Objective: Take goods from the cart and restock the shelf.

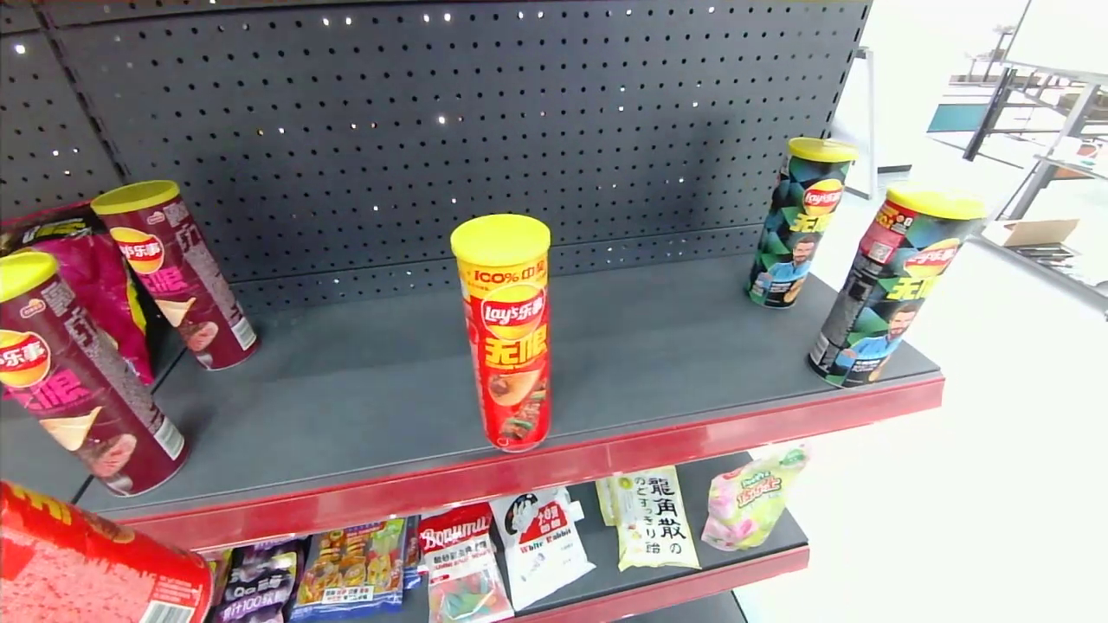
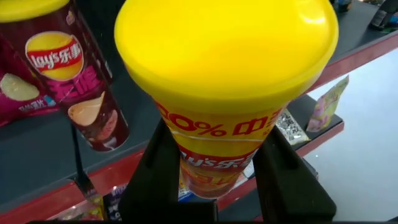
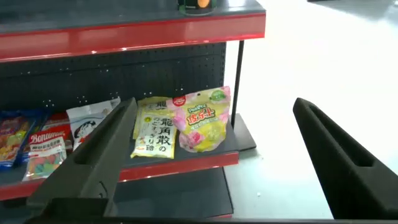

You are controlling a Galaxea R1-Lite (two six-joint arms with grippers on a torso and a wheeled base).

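Observation:
My left gripper (image 2: 219, 130) is shut on a red chip can with a yellow lid (image 2: 227, 68). Its black fingers (image 2: 155, 180) press both sides of the can, just off the left end of the upper shelf's red front edge. The same can shows as a red cylinder (image 1: 86, 571) in the lower left corner of the head view. On the grey upper shelf (image 1: 346, 381) an identical red can (image 1: 506, 337) stands upright near the front edge. My right gripper (image 3: 214, 106) is open and holds nothing, level with the lower shelf.
Two maroon cans (image 1: 74, 381) (image 1: 177, 272) and a magenta bag (image 1: 86, 277) stand at the shelf's left. Two green-black cans (image 1: 801, 221) (image 1: 892, 290) stand at its right end. The lower shelf (image 3: 186, 167) holds several snack bags (image 3: 202, 118). Open floor lies to the right.

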